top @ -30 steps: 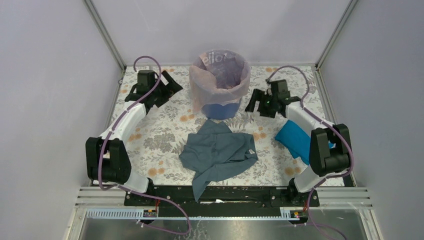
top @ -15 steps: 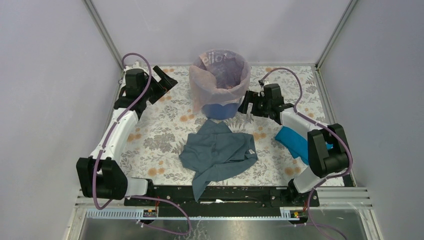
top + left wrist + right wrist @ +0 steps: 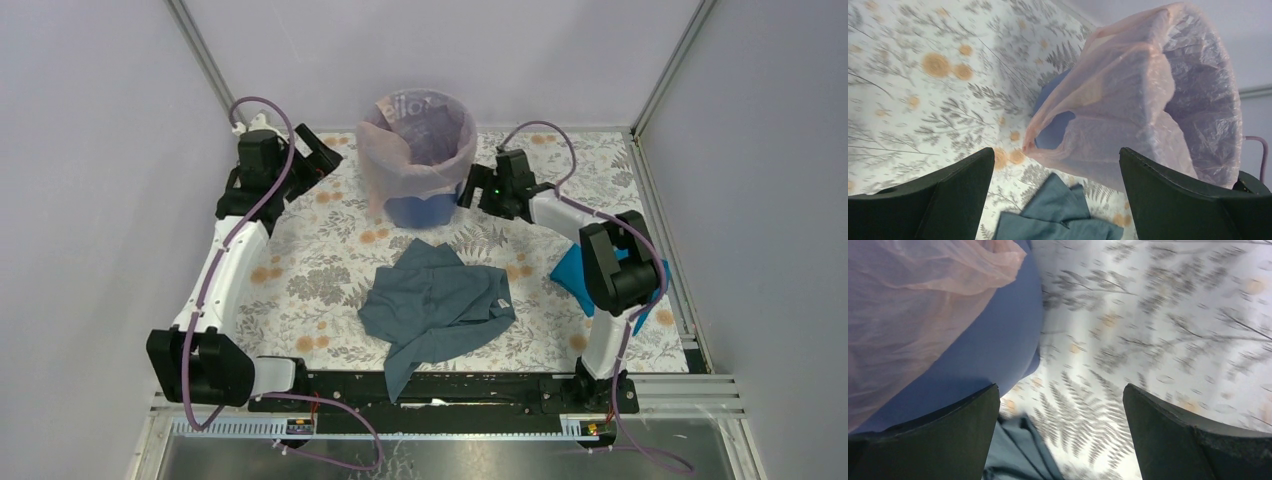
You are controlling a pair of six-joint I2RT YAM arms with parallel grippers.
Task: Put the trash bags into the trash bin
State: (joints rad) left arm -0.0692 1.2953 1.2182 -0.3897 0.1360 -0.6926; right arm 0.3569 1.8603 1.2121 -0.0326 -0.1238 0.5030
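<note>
Pink translucent plastic bag [image 3: 395, 170] drapes over the rim of the round blue plastic bin [image 3: 418, 210]. Left of the bin my left jaws stand apart, empty; right of it, my right jaws likewise. Best pull its skirt down evenly.

Plain lilac walls [image 3: 90, 150] close the left, top and right of the frame. The floral-patterned tabletop [image 3: 320, 270] between them is evenly lit.
</note>
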